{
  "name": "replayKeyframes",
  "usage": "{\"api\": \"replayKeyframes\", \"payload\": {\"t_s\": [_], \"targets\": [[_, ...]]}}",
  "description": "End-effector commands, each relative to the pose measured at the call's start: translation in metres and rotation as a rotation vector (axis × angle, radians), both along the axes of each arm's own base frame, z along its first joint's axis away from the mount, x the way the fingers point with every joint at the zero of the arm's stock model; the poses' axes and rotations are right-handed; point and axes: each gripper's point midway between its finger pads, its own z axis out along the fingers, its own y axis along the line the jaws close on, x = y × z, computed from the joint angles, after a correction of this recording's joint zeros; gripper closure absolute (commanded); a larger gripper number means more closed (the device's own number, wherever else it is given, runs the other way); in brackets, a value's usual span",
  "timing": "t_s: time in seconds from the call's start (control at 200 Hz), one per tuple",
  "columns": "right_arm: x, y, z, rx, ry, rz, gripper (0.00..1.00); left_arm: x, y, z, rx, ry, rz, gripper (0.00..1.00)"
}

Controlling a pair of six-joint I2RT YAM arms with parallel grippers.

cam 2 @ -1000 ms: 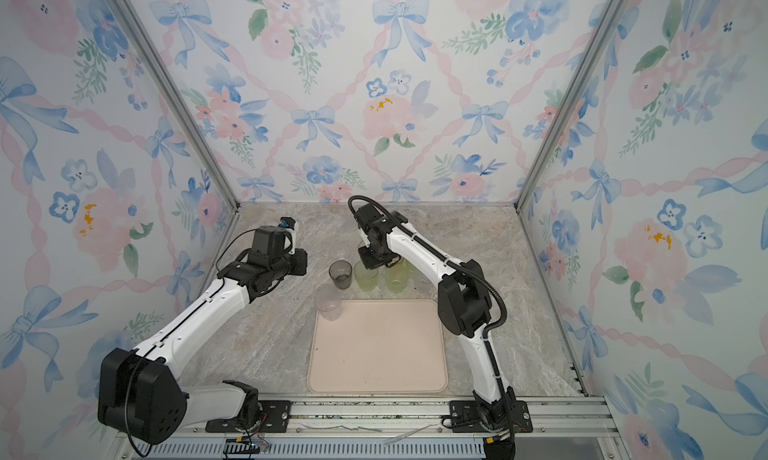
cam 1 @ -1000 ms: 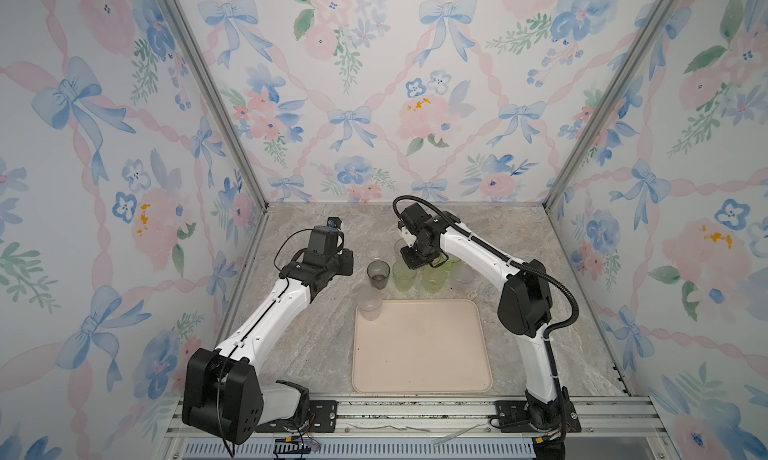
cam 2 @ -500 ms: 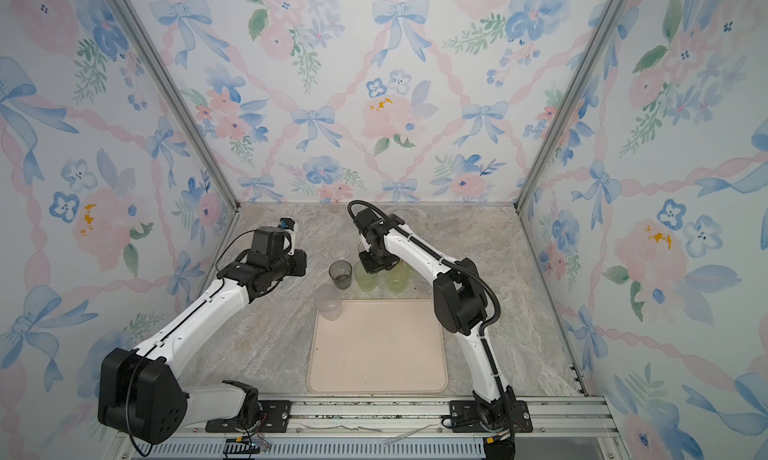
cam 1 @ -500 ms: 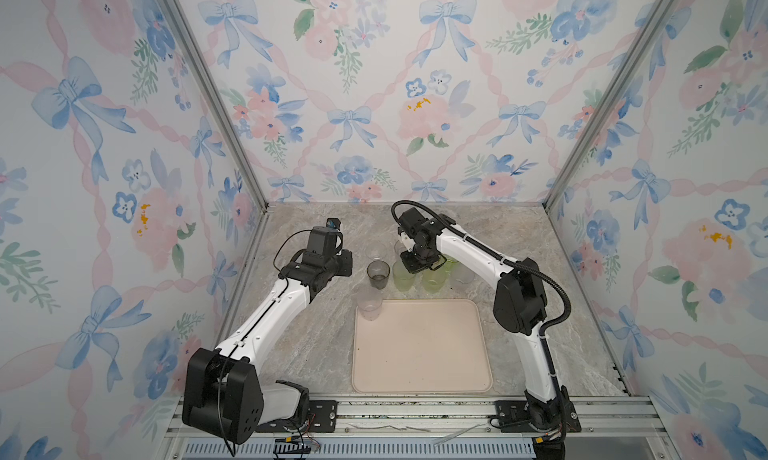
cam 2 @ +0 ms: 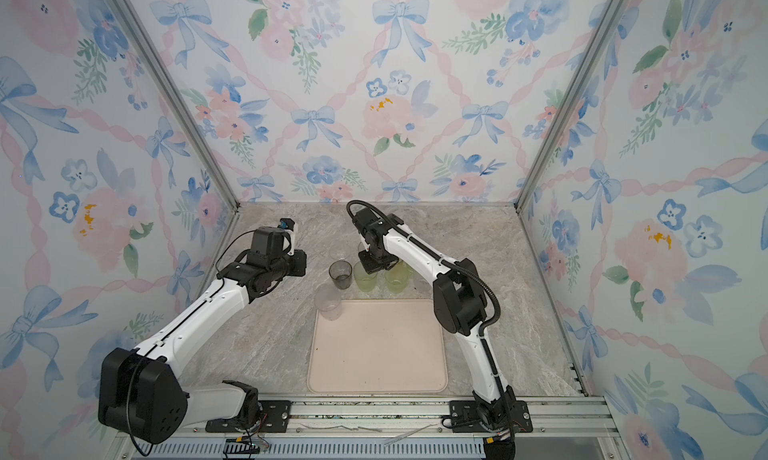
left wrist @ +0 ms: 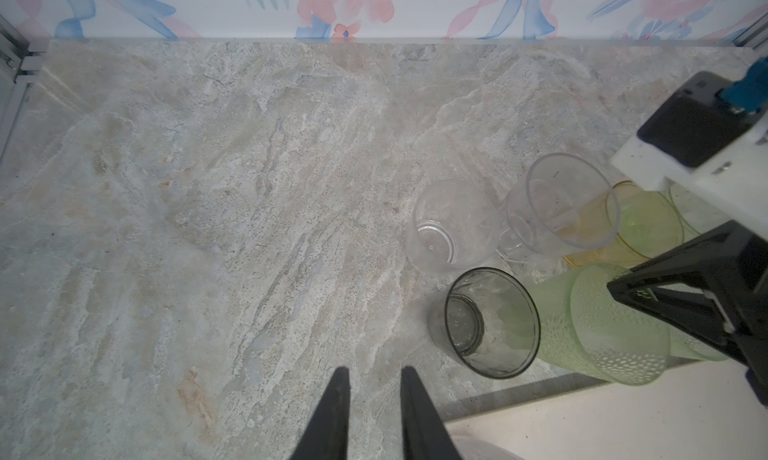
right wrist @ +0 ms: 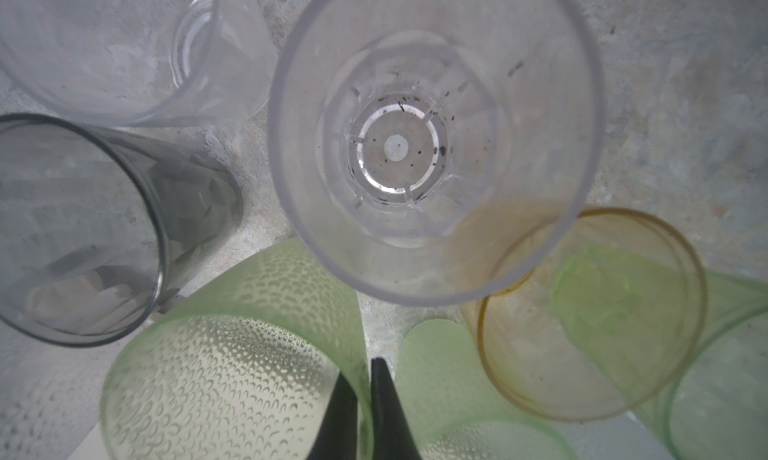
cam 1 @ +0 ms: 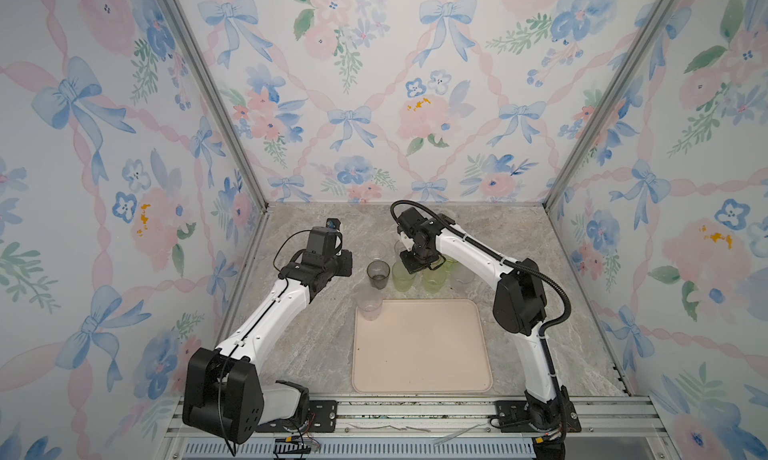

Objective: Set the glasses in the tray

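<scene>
Grey-beige marbled stone point(cam 1: 307, 354) forms the table, and wallpaper point(cam 1: 374, 104) with flowers and blue bows is seen on the three walls around it.

The glasses point(cam 1: 415, 277) are gathered in a tight group on the stone, just beyond the far edge of the tray point(cam 1: 419, 354), about in the middle of the table. A smoky grey glass point(cam 1: 377, 275) is placed at the left end of the group. A dimpled green glass point(cam 1: 401, 280) is found just right of it, and a second green glass point(cam 1: 432, 281) stands further right. On the far side of these, a clear ribbed glass point(right wrist: 436, 146), an amber glass point(right wrist: 590, 312) and a plain clear glass point(right wrist: 104, 42) are shown in the right wrist view. One frosted glass point(cam 1: 369, 304) is set apart at the far left corner of the tray; whether its base is inside the rim cannot be told. The tray itself lies flat on the near half of the table.

The right gripper point(right wrist: 361, 370) is positioned above the dimpled green glass. Its fingers point(right wrist: 386, 404) are clenched on the wall of this glass, one finger inside the rim and one outside. The left gripper point(left wrist: 372, 372) is held over bare stone, just left of the smoky grey glass. Its fingers are parted by a narrow gap and nothing is gripped between them.
</scene>
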Motion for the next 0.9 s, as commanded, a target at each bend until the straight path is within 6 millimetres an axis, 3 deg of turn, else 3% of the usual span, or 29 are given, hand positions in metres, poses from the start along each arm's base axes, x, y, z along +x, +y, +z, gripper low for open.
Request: {"api": "replayKeyframes", "payload": {"t_s": [0.0, 0.46, 0.895], "targets": [[-0.003, 0.003, 0.005, -0.022, -0.011, 0.013, 0.94, 0.0, -0.001, -0.007, 0.006, 0.012, -0.021, 0.75], [-0.005, -0.001, 0.027, -0.014, -0.061, 0.02, 0.99, 0.0, -0.002, -0.01, 0.002, 0.02, -0.024, 0.75], [-0.018, -0.004, 0.08, 0.076, -0.141, 0.037, 0.99, 0.002, 0.001, -0.008, 0.0, 0.0, 0.0, 0.74]]}}
